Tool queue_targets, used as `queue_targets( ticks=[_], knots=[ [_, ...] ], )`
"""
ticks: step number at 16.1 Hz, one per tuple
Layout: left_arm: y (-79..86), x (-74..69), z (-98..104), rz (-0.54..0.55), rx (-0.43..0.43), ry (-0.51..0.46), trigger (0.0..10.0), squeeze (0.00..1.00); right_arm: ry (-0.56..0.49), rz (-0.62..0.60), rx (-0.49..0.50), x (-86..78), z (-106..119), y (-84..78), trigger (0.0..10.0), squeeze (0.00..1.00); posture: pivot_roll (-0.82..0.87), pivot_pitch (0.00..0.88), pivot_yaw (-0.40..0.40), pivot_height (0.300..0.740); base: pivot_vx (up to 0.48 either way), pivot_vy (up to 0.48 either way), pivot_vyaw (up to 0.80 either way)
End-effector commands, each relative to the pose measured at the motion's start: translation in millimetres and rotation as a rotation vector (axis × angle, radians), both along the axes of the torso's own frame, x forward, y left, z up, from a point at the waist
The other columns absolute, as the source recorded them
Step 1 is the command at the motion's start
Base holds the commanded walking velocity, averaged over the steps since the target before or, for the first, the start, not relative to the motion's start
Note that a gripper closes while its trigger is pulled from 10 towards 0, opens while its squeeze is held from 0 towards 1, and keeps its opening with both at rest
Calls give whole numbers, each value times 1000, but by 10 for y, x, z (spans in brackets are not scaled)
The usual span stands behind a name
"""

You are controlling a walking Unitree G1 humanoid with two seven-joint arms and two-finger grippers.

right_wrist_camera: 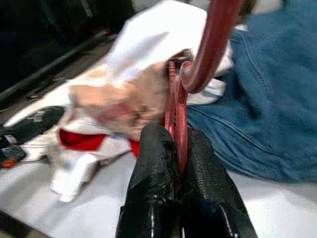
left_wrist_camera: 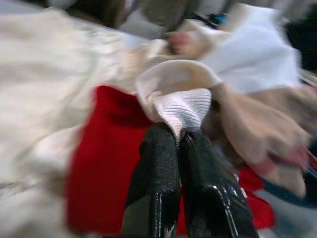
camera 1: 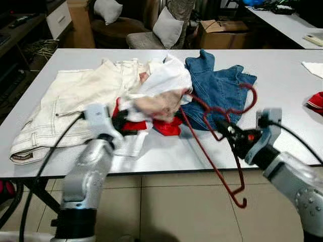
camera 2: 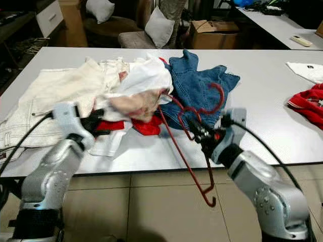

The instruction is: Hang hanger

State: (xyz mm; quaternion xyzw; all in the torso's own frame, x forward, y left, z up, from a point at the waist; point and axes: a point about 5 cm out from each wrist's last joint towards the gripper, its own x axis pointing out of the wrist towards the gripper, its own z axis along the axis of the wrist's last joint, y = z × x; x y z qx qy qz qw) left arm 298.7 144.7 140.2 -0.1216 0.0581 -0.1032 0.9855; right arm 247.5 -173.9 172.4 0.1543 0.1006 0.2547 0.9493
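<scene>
Above the grey table point(camera 1: 282, 75), the head views show one dark red wire hanger point(camera 1: 218, 132), tilted, its lower end hanging past the near edge, clamped by the right gripper point(camera 1: 226, 132). Left wrist view: the left gripper point(left_wrist_camera: 179, 144) pinches a white ribbed cloth point(left_wrist_camera: 184, 108). Right wrist view: fingers point(right_wrist_camera: 153, 163) closed on the hanger's wire beside blue denim point(right_wrist_camera: 277, 114).

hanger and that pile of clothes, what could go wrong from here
1. The right gripper pinches only thin wire of the red hanger, whose lower end hangs past the table edge; it could twist or slip.
2. The left gripper is shut on the pale garment in the pile; pulling may drag the denim along.
</scene>
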Motion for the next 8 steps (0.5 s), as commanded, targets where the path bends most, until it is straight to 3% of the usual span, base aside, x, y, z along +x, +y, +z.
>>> queue_targets(
  ticks=[1, 2, 3, 5, 7, 8],
  knots=[
    [-6, 9, 36, -19, 54, -19, 0, 0, -67, 59, 9, -28, 132, 43, 10000, 0, -160, 0, -5, 740, 0, 0, 0],
    [67, 69, 173, 43, 16, -87, 0, 0, -196, 64, 178, -47, 375, 18, 10000, 0, -158, 0, -5, 740, 0, 0, 0],
    [110, 97, 233, 61, -1, -115, 0, 0, -233, 12, 269, -18, 457, -57, 10000, 0, -158, 0, -5, 740, 0, 0, 0],
    [144, 113, 209, 54, 33, -83, 0, 0, -160, -21, 102, 21, 272, -118, 10000, 0, -157, 0, 0, 740, 0, 0, 0],
    [79, 67, 100, -7, 84, -19, 0, 0, -166, 15, 221, -8, 313, -51, 10000, 0, -158, 0, 2, 740, 0, 0, 0],
    [15, 41, 49, -43, 80, 8, 0, 0, -79, -6, 126, 12, 162, -43, 10000, 0, -153, 0, 2, 740, 0, 0, 0]
  ],
)
